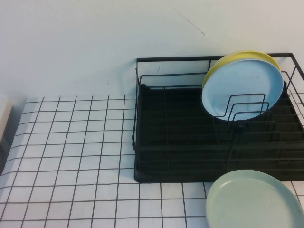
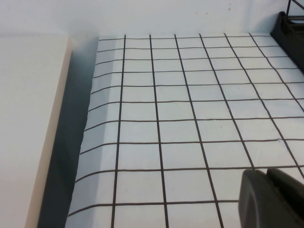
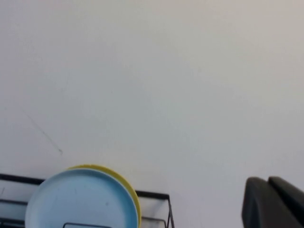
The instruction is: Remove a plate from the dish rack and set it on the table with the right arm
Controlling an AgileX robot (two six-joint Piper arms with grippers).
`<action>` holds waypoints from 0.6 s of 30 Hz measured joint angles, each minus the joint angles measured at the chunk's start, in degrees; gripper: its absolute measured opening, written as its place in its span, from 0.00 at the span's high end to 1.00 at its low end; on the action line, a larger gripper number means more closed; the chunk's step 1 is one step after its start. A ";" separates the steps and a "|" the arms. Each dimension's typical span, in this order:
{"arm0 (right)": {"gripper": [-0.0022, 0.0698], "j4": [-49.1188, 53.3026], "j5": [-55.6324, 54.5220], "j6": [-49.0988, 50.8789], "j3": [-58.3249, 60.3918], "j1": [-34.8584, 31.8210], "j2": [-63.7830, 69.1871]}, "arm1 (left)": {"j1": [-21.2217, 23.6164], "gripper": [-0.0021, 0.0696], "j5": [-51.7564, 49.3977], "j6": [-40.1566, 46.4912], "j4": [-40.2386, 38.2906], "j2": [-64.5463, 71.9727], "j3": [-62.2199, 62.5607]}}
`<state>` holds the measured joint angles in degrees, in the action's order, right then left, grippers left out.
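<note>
The light blue plate [image 1: 242, 88] stands upright between wire dividers at the back right of the black dish rack [image 1: 180, 142]. A yellow plate [image 1: 237, 56] stands right behind it. Neither arm shows in the high view. In the right wrist view my right gripper [image 3: 268, 181] is shut and empty. It is raised and faces the wall, well apart from the blue plate [image 3: 80, 199], the yellow plate [image 3: 124, 183] and the rack's rim [image 3: 152, 194]. My left gripper [image 2: 267, 175] is shut and empty, low over the white gridded table [image 2: 190, 95].
A pale green plate [image 1: 254, 202] lies flat on the table [image 1: 71, 152] in front of the rack's right end. A beige board [image 2: 28, 118] borders the table's left edge. A corner of the rack [image 2: 289, 26] shows far from the left gripper.
</note>
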<state>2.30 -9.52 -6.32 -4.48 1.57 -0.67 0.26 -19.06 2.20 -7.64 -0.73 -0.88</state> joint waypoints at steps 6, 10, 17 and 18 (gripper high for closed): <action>0.97 0.00 23.59 0.35 -15.44 0.00 6.69 | 0.00 0.98 0.00 0.00 0.00 0.00 0.00; 0.97 -0.88 34.71 -2.15 -23.40 0.00 17.48 | 0.00 0.98 0.00 0.00 0.00 0.00 0.00; 0.97 -11.40 41.41 -28.17 -32.80 0.00 39.60 | 0.00 0.98 0.00 0.00 0.00 0.00 0.00; 0.97 -13.03 41.41 -31.55 -33.93 0.00 42.82 | 0.00 0.98 0.00 0.00 0.00 0.00 0.00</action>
<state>-10.73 31.88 -37.87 -38.41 1.57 42.15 0.26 -19.06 2.20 -7.64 -0.73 -0.88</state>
